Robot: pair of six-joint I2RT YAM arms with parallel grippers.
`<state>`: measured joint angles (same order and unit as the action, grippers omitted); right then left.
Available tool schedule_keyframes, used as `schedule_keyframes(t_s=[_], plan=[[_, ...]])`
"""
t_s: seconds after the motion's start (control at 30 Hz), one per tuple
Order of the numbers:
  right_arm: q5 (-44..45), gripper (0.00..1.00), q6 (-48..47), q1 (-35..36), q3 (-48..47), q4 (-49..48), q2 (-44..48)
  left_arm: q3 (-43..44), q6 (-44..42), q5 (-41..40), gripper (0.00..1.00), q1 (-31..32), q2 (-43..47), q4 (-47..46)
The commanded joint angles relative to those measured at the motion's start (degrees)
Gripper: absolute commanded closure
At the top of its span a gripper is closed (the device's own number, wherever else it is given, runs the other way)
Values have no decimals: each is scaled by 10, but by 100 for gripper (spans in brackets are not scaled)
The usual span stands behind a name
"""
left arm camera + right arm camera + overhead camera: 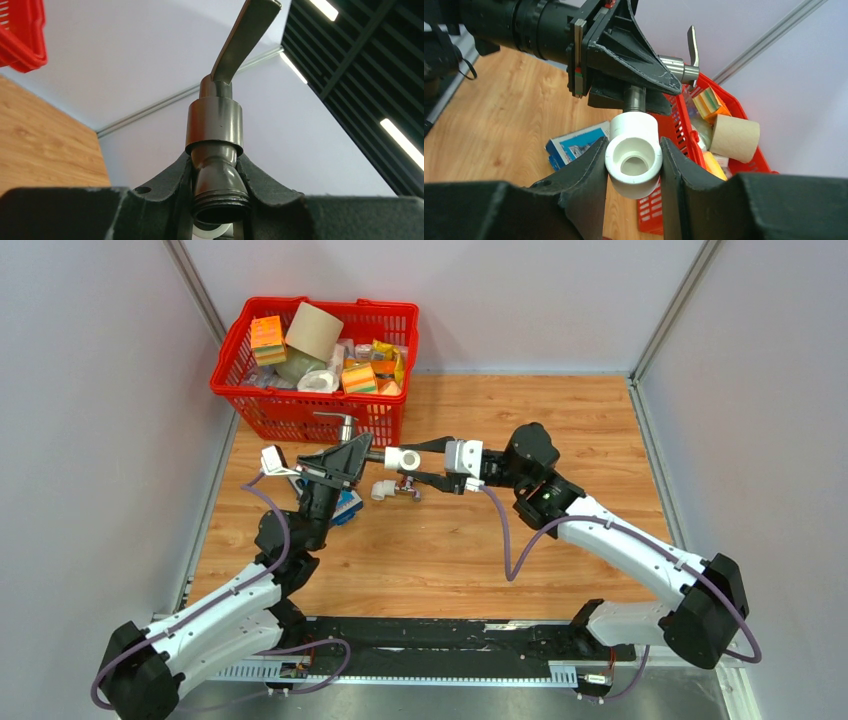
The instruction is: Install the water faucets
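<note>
1. Metal into plastic, up in mid-air just in front of the red basket (250,400): looked very much like the joining step for the first of the water faucets.
2. Pinched the lever faucet (672,67) by its body in the left hand (215,185), lever pointing up and away.
3. Squeezed the white elbow fitting (404,457) in the right hand (633,155), open socket facing the wrist camera, other end up against the faucet's stem.
4. Called, by my reckoning, for a steady hold on one piece and a turn of the other, axes kept in line. Risked a crossed thread or a slipping plastic elbow otherwise.
5. Spotted the second pair down on the surface (560,440), just below the joint: another white elbow (381,490) and a small dark faucet (406,488) beside it, neither one in a hand.
6. Could not tell how deep the stem sat in the fitting: hidden by the left hand's fingers and the elbow's own rim.
7. Could barely make out the dark faucet's handle from above, too small. Saw only part of the blue-and-white box (574,145), tucked under the left arm.
</note>
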<state>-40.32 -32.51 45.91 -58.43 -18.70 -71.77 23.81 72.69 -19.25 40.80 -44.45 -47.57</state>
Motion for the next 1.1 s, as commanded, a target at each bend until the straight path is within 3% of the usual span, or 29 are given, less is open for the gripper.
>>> schedule_keyframes(t_s=[0.0,0.47,0.7,0.87,1.07], plan=[[-74,100,139,-6,-2,-109,-15,-11,-41,110,100,17,-16,-169],[-78,100,492,-49,17,-287,-48,-44,-175,183,100,18,-80,-403],[-84,100,632,-57,3,-318,-65,-32,-235,266,100,19,-86,-428],[-68,100,765,-63,24,-416,-80,-36,-273,293,100,19,-78,-444],[-65,100,838,-64,17,-416,-100,-47,-354,362,100,19,-63,-453]])
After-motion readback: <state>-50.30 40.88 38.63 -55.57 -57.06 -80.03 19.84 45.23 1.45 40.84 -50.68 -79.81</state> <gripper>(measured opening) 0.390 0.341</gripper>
